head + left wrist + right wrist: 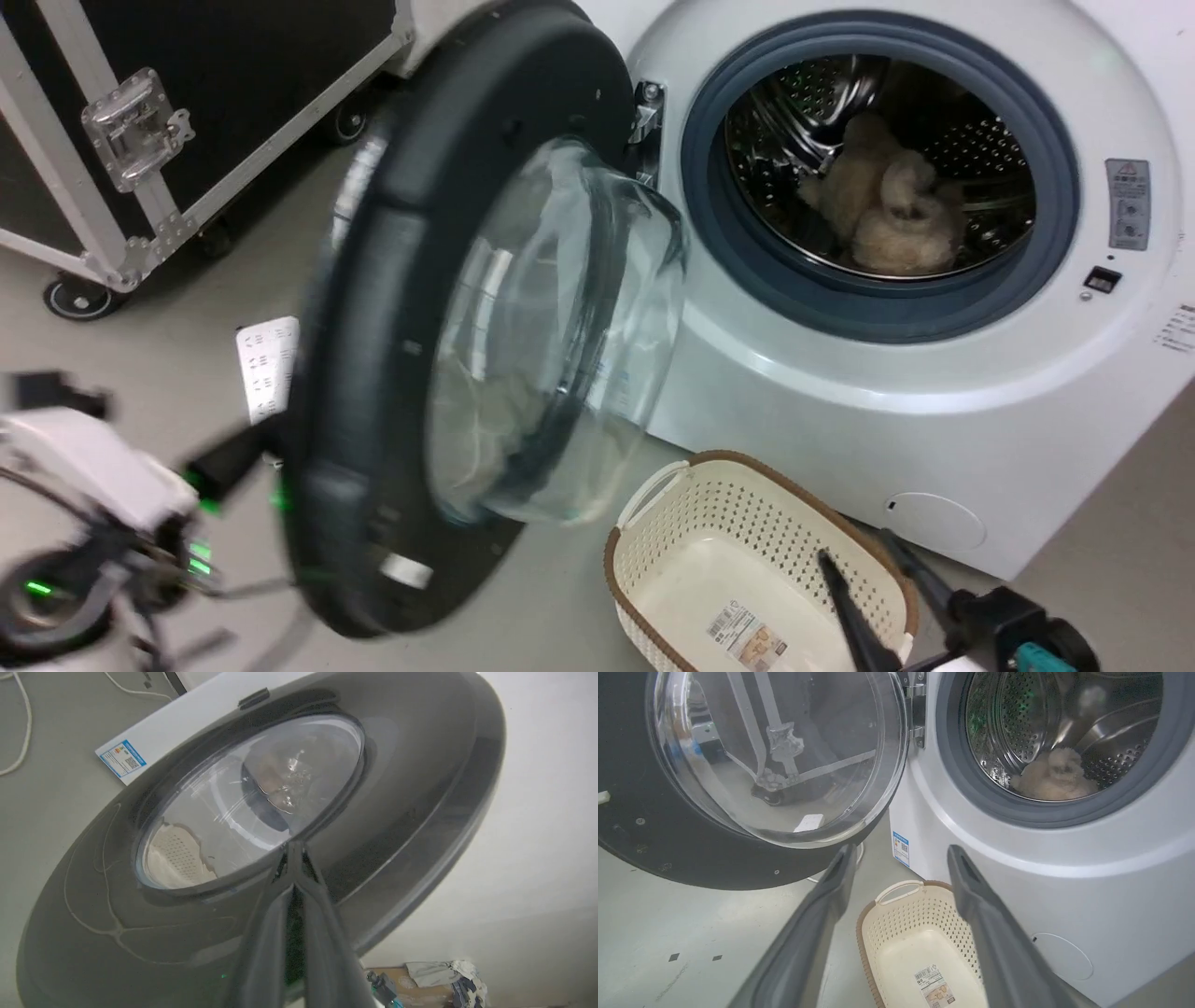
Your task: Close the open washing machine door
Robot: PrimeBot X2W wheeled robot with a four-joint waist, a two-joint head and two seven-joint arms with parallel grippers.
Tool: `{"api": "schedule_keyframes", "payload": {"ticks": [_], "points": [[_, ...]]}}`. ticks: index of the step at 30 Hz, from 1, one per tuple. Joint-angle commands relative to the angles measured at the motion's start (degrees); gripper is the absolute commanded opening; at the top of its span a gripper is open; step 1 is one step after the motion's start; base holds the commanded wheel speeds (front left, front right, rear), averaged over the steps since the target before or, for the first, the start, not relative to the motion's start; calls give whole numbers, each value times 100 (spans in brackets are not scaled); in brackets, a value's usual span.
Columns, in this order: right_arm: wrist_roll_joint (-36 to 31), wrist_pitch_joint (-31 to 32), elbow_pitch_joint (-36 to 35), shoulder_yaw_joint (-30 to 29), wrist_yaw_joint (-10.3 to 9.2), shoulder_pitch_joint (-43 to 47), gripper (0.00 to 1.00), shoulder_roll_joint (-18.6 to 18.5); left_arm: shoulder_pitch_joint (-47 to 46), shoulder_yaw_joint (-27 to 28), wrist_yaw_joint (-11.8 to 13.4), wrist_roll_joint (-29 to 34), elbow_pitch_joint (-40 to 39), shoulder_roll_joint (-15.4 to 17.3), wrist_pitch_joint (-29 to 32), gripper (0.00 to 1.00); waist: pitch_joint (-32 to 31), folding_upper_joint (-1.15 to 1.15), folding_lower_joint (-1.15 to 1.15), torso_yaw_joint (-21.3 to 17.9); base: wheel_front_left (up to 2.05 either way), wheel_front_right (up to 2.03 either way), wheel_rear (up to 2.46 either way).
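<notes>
My left gripper [292, 848], fingers pressed together, rests against the outer face of the half-open washing machine door [411, 812]. The tips could skid off the glossy rim, leaving it unlatched.

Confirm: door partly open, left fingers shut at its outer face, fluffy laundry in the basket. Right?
Not the basket: the head view shows the fluffy laundry in the drum; the basket holds none. The door is partly open, left fingers shut at its outer face.
</notes>
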Motion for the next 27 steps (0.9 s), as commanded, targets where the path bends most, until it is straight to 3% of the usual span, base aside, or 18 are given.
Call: {"api": "schedule_keyframes", "payload": {"ticks": [1, 7, 14, 20, 27], "points": [[-42, -27, 10, -76, 5, 57, 100, 28, 209, -113, -4, -49, -137, -160, 65, 0, -26, 0, 0, -40, 0, 0, 0], [-116, -27, 12, -276, 5, 4, 100, 13, 983, -676, 254, -414, -673, -528, 199, 0, -56, 0, 0, -342, 0, 0, 0], [-140, -27, 50, -320, 5, -22, 100, -71, 1700, -1779, 368, -1244, -900, -568, -654, 0, 77, 0, 0, -966, 0, 0, 0], [-103, -27, 12, -225, 5, -126, 100, -256, 1736, -2622, 221, -1643, -613, -570, -1593, 0, 434, 0, 0, -1671, 0, 0, 0], [10, -27, -21, -219, 5, -263, 100, -400, 1126, -3539, -39, -2279, -6, -570, -2913, 0, 880, 0, 0, -2442, 0, 0, 0]]}}
